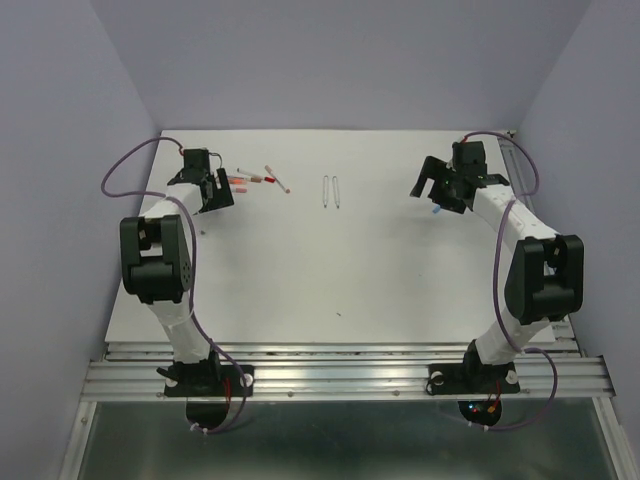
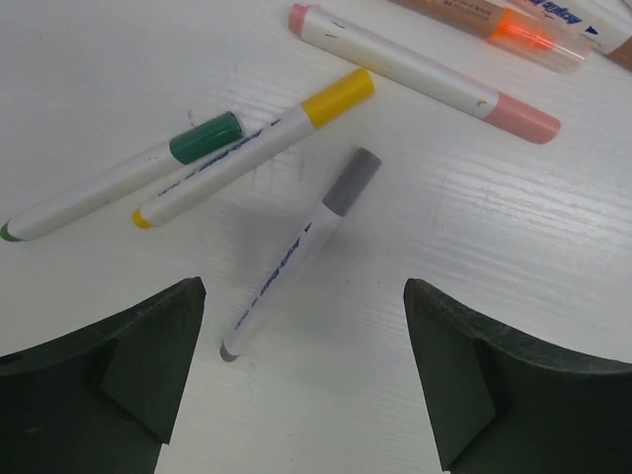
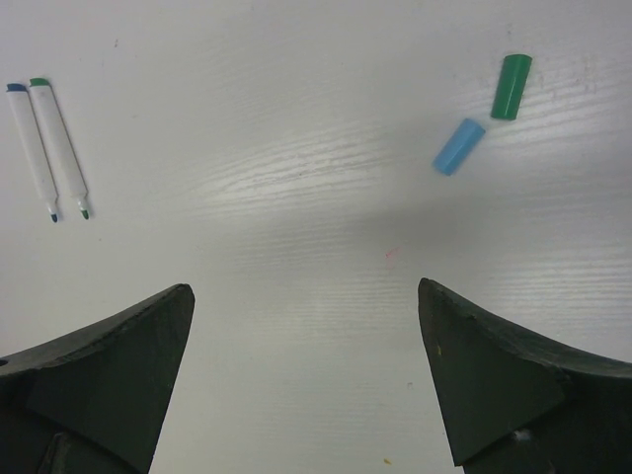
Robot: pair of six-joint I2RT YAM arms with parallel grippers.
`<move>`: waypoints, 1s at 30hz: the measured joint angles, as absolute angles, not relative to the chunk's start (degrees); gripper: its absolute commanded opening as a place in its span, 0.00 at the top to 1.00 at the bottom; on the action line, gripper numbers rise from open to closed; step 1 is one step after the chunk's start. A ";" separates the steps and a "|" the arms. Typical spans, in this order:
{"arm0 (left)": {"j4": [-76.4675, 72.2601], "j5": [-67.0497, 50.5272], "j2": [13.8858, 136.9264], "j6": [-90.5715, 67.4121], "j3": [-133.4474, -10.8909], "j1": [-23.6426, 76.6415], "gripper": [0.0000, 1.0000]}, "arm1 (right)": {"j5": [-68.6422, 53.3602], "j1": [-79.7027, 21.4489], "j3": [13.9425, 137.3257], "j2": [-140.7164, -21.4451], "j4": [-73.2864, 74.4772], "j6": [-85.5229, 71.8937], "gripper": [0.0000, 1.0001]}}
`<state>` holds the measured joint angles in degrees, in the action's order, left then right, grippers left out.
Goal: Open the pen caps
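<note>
We are hovering left tool (image 2: 304, 321) and right tool (image 3: 304, 296) wide open, empty; blue cap (image 3: 459, 146) off, grey-capped pen (image 2: 301, 252) likely next.

Top edge, left wrist view: tan pen with orange tip under a clear cap (image 2: 513, 28), cut off by the frame.
Top right corner, same view: white-and-blue printed object (image 2: 604, 18), cropped, kind unclear.
Tabletop (image 1: 400, 270) far left, top view: cluster of thin white pens (image 1: 262, 180), cap colours too small to sort.
Tabletop far right, top view: light blue plastic cap (image 1: 436, 212), a mere speck beside the right gripper (image 1: 437, 195); dark green plastic cap (image 3: 512, 86) shows only in the right wrist view.
</note>
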<state>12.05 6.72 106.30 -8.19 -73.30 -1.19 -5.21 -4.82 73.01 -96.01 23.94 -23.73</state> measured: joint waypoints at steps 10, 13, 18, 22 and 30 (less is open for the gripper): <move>11.81 5.98 111.22 -5.50 -74.41 -2.57 0.17 | -4.97 -4.82 73.01 -96.38 23.99 -23.53 0.00; 11.79 5.54 112.01 -5.30 -74.63 -2.55 0.25 | -4.95 -4.82 73.01 -96.44 23.99 -23.49 0.00; 11.75 4.54 112.01 -5.08 -74.70 -2.57 0.47 | -4.73 -4.82 72.99 -96.44 23.97 -23.49 0.00; 11.44 2.74 112.03 -5.21 -74.50 -2.55 0.58 | -4.29 -4.82 72.62 -96.44 23.90 -23.79 0.00; 6.66 1.28 110.76 -5.17 -71.02 -2.13 1.00 | -3.62 -4.82 71.24 -96.33 24.01 -24.86 0.00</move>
